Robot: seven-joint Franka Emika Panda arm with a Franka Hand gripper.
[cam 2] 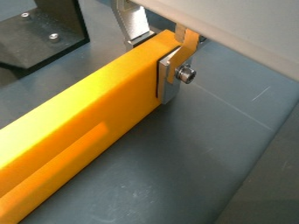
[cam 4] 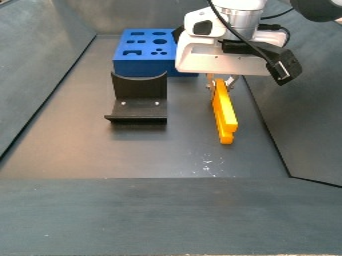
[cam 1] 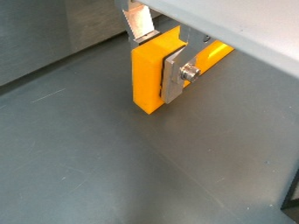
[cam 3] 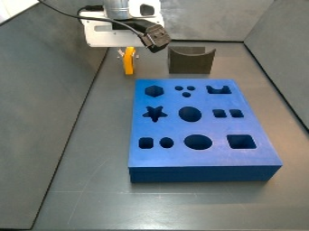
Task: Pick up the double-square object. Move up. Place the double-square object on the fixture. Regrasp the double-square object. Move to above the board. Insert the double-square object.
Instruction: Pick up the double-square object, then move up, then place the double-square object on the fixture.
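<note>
Your gripper [cam 2: 163, 54] sits low at one end of the double-square object [cam 2: 82, 122], and in both wrist views the jaws are pinching that end: one silver finger plate [cam 1: 176, 77] lies flat against a side face of the orange-yellow block, and the other finger [cam 1: 139, 22] shows behind its upper edge. In a wrist view the block runs long and straight away from the jaws, with a shallow groove along its side.

In a side view the double-square object [cam 4: 223, 108] lies lengthwise on the grey floor [cam 4: 134, 150], with its far end under the gripper [cam 4: 227, 80]. You cannot tell from these views whether the block is resting on the floor or just lifted.

The fixture [cam 4: 136, 100] stands apart from the block, with bare floor between them, and the board [cam 4: 144, 48] lies behind the fixture. In a side view the fixture [cam 3: 190, 60] is just beside the gripper [cam 3: 129, 54], and the board [cam 3: 197, 126] is nearer the camera. The tray's sloping wall [cam 3: 49, 81] rises close on the gripper's other side. Open floor lies along the block's length.
</note>
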